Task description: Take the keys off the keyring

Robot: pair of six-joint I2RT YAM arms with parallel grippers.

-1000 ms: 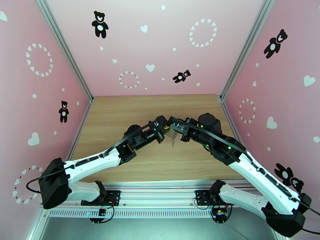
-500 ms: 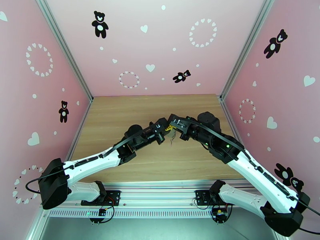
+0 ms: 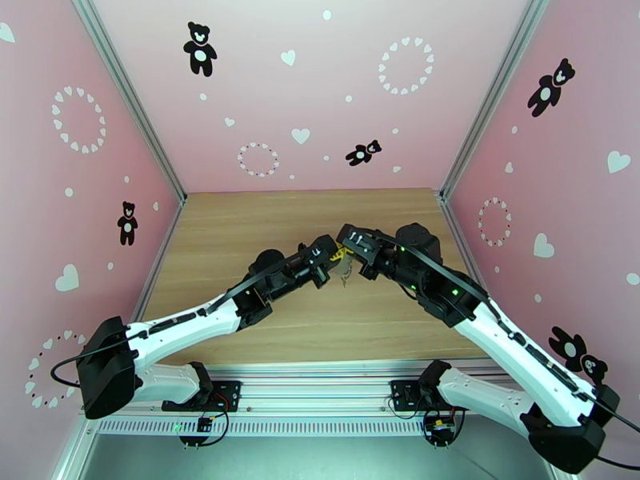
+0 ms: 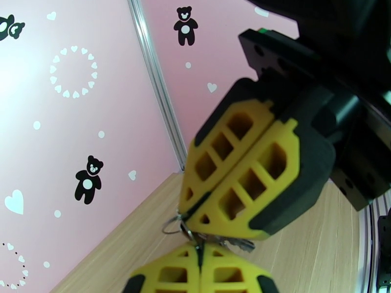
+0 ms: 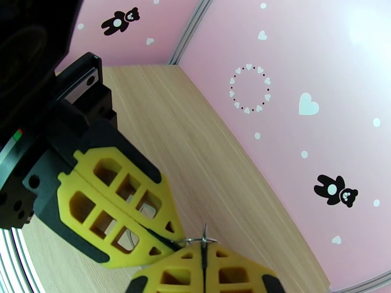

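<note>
Wooden table [image 3: 240, 234], top view: I see the left gripper [image 3: 331, 251] and right gripper [image 3: 346, 238] meeting tip to tip, keys [image 3: 346, 273] dangling at 6 o'clock below them. Left wrist view: both jaws clenched on the keyring [image 4: 172, 225]. Right wrist view: same double pinch.

A robot test cell in a lab, seen from above. Three pink panel walls [image 3: 320, 90] printed with black teddy bears [image 3: 200, 48] and white hearts box in a light wooden desk [image 3: 240, 226], joined at the corners by bare aluminium frame posts [image 3: 128, 98]. Along the desk's near edge, a slotted aluminium rail [image 3: 320, 394] carries two bolted-down white and black robot arms [image 3: 184, 326] with loose cables and small circuit boards [image 3: 200, 426].
</note>
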